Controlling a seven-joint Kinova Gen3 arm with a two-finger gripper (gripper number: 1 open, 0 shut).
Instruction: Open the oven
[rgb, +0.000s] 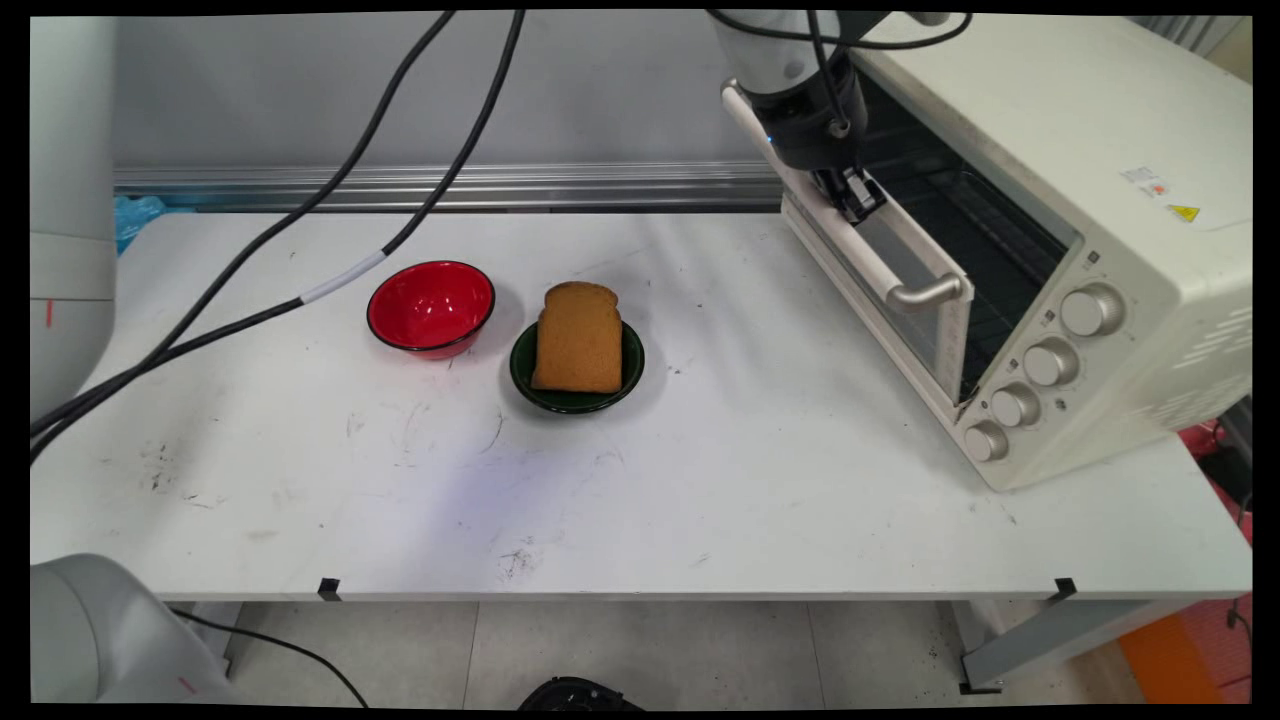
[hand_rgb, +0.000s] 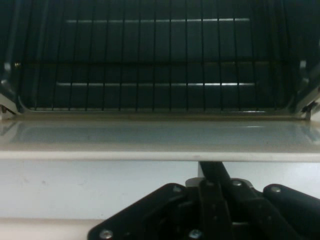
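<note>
I can read no brand lettering on the toaster oven; there is a small sticker with red marks and a yellow warning triangle on its top right face, too small for me to make out. Four round knobs run down its front right panel, unlabelled as far as I can see.

The oven stands at the far right of the table, its body running close to the table's right edge. Its glass door hangs partly open toward the left, with the long handle bar along the door's upper edge. My tool sits at that door, right at the handle. In the hand view its black fingers look drawn close together against the door's pale edge, but I cannot tell whether they actually clamp the handle or only rest by it. Past the door I see the wire rack inside the dark oven.

To the left, well apart from the tool, a red bowl stands near the table's middle, and just right of it a dark green bowl carries a slice of brown bread leaning up out of it. The two bowls almost touch. The near half of the table is bare, scuffed white surface, so I have wide room there; black cables hang across the far left.
</note>
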